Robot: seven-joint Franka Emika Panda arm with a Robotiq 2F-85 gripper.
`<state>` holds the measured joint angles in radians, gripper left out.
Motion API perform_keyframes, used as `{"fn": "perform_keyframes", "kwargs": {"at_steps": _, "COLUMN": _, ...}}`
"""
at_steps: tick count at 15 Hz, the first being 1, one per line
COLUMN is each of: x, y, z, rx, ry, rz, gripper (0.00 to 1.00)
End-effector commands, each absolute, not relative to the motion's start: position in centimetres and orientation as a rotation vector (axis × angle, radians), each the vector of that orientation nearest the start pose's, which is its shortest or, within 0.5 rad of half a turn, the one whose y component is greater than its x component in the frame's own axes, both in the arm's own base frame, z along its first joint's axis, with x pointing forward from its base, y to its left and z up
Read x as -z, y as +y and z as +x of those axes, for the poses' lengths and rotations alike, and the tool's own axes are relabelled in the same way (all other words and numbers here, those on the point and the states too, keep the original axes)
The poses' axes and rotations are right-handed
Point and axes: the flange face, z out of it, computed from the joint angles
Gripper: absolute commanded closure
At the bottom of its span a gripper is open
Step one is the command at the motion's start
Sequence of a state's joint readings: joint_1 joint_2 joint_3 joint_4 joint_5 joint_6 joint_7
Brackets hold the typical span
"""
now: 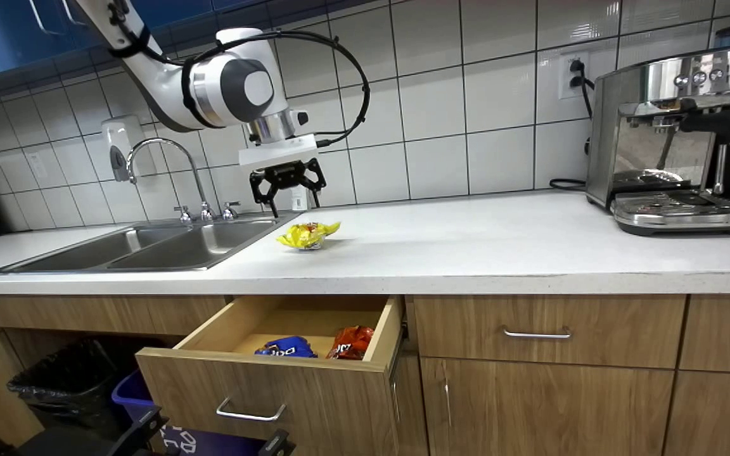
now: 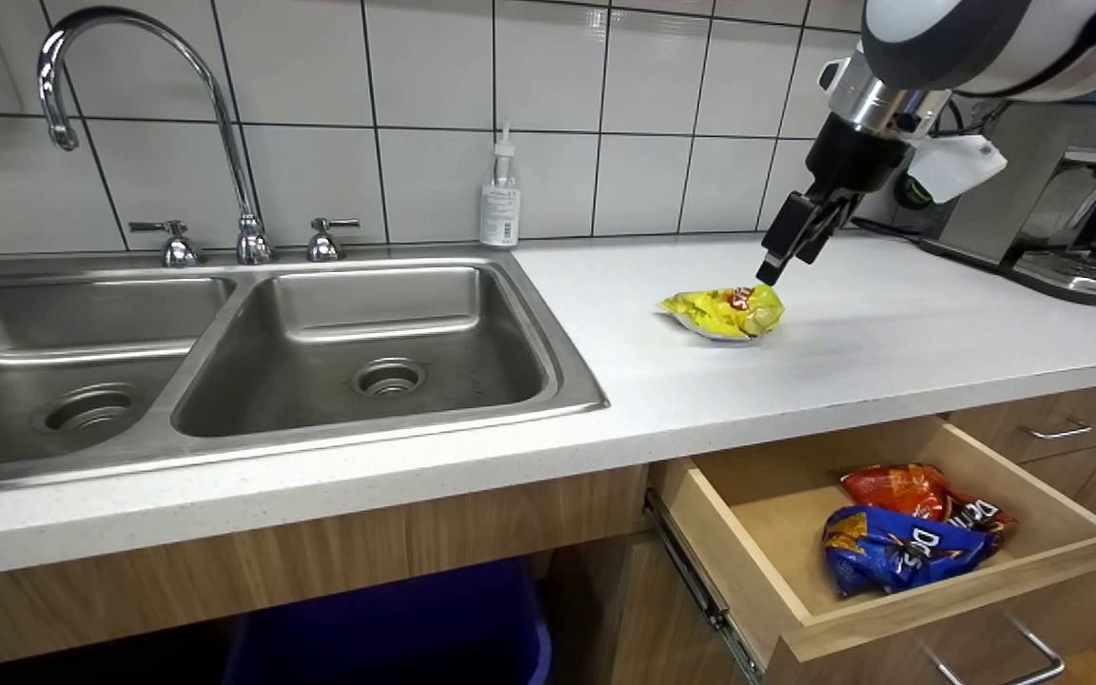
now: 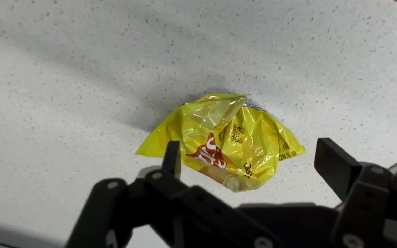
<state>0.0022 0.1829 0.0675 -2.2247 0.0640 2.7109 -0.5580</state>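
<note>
The gripper [image 1: 296, 209] hangs over a speckled white counter [image 1: 498, 234], its blocky black fingers [image 3: 336, 168] spread wide, grasping nothing. Just below them, apparently not in contact, the yellow bag [image 3: 253, 134] lies on the counter. In the wrist view the bag's long axis runs across the gap from finger to finger, shifted towards one finger, whose tip overlaps a pointed end. It is crinkled, glossy plastic, roughly crescent-shaped, with a red emblem. Lower than the gripper, an open drawer [image 1: 263, 380] of smooth pale wood holds a shiny blue bag [image 2: 900, 552] and a red bag [image 2: 895, 490]. Beside the gripper lies a steel sink [image 2: 377, 300]; well off on its other side, a boxy, polished coffee machine [image 1: 663, 139].
</note>
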Motion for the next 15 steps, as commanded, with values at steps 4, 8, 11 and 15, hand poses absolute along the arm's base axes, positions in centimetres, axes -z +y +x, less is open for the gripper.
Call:
{"fn": "perform_keyframes", "kwargs": {"at_steps": 4, "x": -32.3, "y": 1.6, "z": 61.9, "rx": 0.446, "ry": -1.084, "rz": -2.938, "gripper": 0.00}}
{"fn": "perform_keyframes", "kwargs": {"at_steps": 8, "x": -31.5, "y": 1.1, "z": 63.8, "rx": 0.422, "ry": -1.254, "rz": -2.886, "gripper": 0.00}}
{"fn": "perform_keyframes", "kwargs": {"at_steps": 11, "x": -30.4, "y": 1.3, "z": 64.9, "rx": 0.405, "ry": -1.358, "rz": -2.875, "gripper": 0.00}}
{"fn": "perform_keyframes", "kwargs": {"at_steps": 15, "x": -29.3, "y": 2.0, "z": 65.8, "rx": 0.396, "ry": -1.455, "rz": -2.867, "gripper": 0.00}}
